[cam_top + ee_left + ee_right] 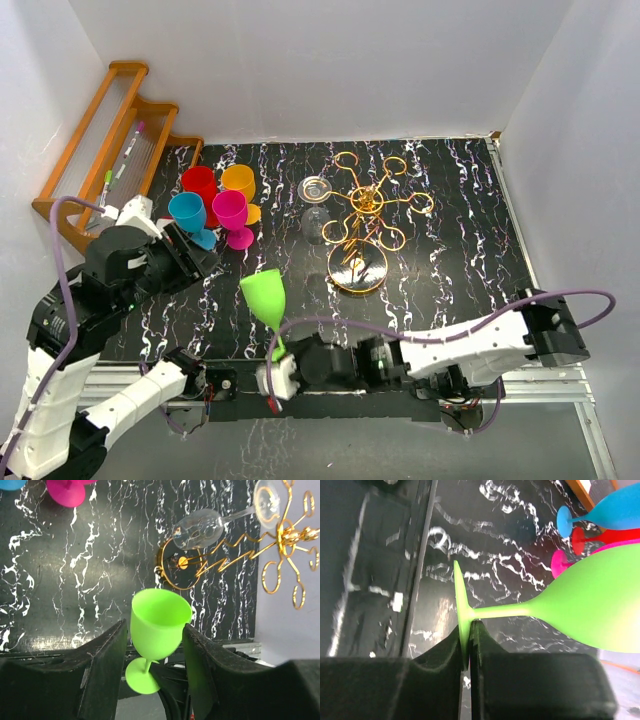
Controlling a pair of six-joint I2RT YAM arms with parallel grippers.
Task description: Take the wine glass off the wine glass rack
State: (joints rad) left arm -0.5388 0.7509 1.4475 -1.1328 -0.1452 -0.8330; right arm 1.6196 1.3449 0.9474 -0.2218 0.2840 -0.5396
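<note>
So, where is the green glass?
The green glass is at the near edge, left of centre in the top view, its foot in the right tool.

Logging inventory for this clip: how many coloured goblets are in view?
5. The red goblet, orange goblet, blue goblet and magenta goblet cluster back left; the green goblet is near front, foot pinched in the right pincer. None seems hidden.

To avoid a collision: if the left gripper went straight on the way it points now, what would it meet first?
The left gripper, jaws open, would first meet the bright green plastic wine glass, pinched at its foot by the right gripper. How far ahead it is, I cannot tell.
</note>
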